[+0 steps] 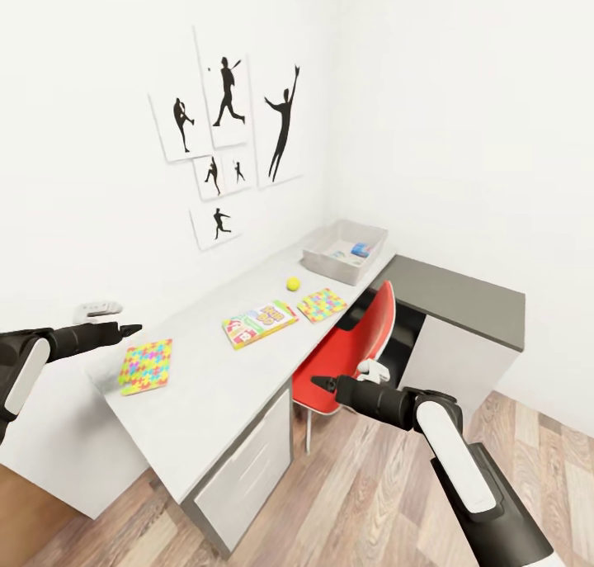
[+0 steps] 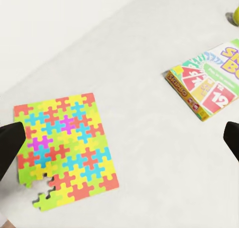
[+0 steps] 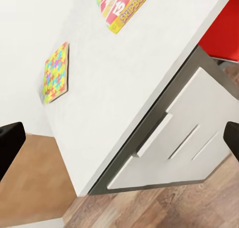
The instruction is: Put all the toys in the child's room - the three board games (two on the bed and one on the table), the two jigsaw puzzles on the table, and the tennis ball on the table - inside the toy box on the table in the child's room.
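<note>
The left gripper (image 1: 132,329) hangs over the worktop's (image 1: 206,385) near end, its fingers (image 2: 10,146) spread wide and holding nothing. Just beyond it a puzzle (image 1: 147,366) lies flat, with a few pieces missing at one corner. Further along lies the SKIP-BO box (image 1: 259,323), then a second puzzle (image 1: 322,304) near the front edge, with the ball (image 1: 293,283) behind them. At the far end sits the toy box (image 1: 345,252) with a small blue box (image 1: 360,250) inside. A red chair (image 1: 356,348) is tucked under the worktop below the second puzzle. The right gripper (image 1: 322,382) hovers in front of the chair, off the worktop, fingers (image 3: 10,143) wide apart and empty, facing the drawers (image 1: 247,472).
</note>
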Controlling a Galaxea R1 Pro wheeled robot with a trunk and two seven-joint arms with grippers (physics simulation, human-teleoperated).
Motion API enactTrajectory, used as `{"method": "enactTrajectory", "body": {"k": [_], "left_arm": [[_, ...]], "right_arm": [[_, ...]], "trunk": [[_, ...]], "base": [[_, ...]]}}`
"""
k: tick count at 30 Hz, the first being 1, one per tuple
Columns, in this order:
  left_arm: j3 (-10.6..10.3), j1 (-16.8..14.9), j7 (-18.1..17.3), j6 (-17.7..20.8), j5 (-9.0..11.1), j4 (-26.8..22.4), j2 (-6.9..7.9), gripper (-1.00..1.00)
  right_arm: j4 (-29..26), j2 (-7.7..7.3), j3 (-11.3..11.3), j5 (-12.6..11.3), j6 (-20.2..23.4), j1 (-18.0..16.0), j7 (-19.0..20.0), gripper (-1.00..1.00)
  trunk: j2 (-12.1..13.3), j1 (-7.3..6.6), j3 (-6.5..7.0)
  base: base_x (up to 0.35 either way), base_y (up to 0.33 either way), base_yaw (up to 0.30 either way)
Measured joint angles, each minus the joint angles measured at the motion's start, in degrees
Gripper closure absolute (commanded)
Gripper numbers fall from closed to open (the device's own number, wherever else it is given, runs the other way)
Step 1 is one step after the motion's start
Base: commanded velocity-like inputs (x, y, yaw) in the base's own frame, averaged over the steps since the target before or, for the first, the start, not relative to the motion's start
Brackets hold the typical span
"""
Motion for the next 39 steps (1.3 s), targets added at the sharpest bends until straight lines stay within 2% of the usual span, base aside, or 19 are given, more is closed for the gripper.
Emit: {"method": "enactTrajectory", "body": {"k": [8,30,39], "left_arm": [[-0.02,0.00,0.00,0.01,0.00,0.00,-0.03,-1.00],[-0.03,0.00,0.07,-0.01,0.00,0.00,-0.10,-1.00],[0.02,-0.02,0.01,-0.02,-0.08,0.01,-0.07,-1.00]], "right_arm": [[0.10,-0.14,0.12,0.06,-0.92,0.00,-0.01,-1.00],[0.20,-0.14,-0.09,-0.01,-1.02,0.00,-0.02,-1.00],[0.15,-0.19,-0.23,-0.09,-0.98,0.01,0.05,-1.00]], "trunk": [[0.00,0.00,0.00],[0.00,0.00,0.00],[0.00,0.00,0.02]], "base": [[0.067,0.127,0.000],[-0.063,0.105,0.000],[-0.001,0.028,-0.151]]}}
